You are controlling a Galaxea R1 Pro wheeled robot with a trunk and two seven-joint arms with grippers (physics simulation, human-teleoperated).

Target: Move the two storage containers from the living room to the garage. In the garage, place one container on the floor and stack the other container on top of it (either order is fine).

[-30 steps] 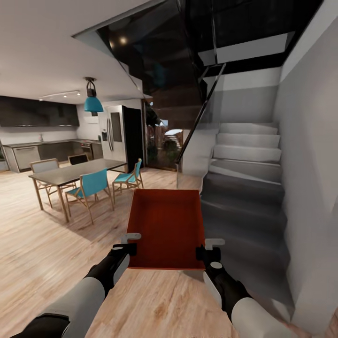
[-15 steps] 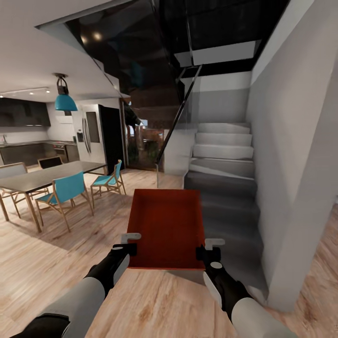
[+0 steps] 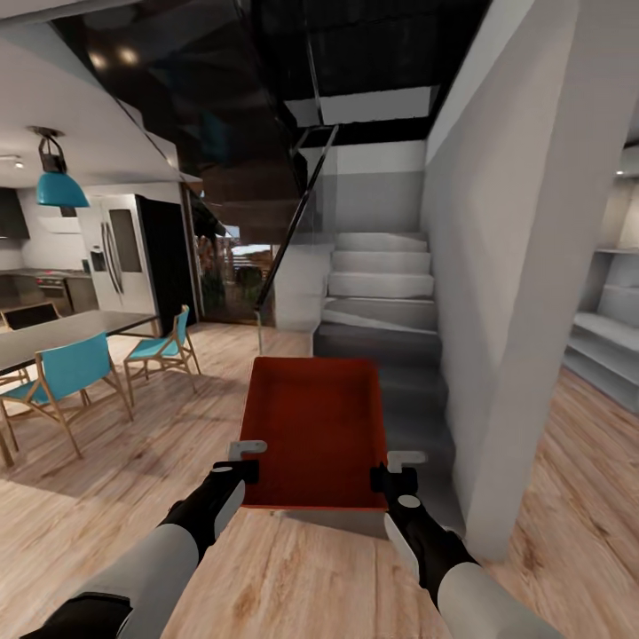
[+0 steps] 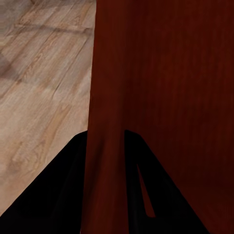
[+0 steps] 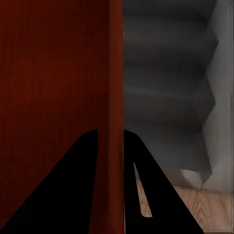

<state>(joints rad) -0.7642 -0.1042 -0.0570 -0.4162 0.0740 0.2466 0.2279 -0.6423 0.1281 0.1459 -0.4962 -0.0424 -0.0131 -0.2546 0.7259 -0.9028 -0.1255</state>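
We are carrying one plain red-orange rectangular open-top storage container (image 3: pixel 315 430) out in front of us, level and above the light wood plank floor (image 3: pixel 106 497). Our left gripper (image 3: pixel 248 460) has its jaws closed down over the near end of the bin's left wall, and our right gripper (image 3: pixel 394 470) pinches the right wall the same way. In the left wrist view the red wall (image 4: pixel 105 122) runs straight between the two dark fingers (image 4: pixel 58 195), and the right wrist view shows its wall (image 5: pixel 116 97) clamped likewise. We judge a grip on both sides keeps the bin flat and stops it swinging while the base rolls (its open top faces up, and it looks empty).

We are in transit: wood planks lie underfoot, not the garage's concrete, so the placing step is not near.

Directly beyond the bin rises a grey staircase (image 3: pixel 382 302), whose lowest steps sit just past the bin's far rim. To our right stands a white wall corner (image 3: pixel 506 373), near the right forearm. Past that corner more plank floor opens toward pale shelving (image 3: pixel 608 337). To our left lies open floor, with teal wooden chairs (image 3: pixel 71 377) and a dining table edge (image 3: pixel 53 333) well apart from us.
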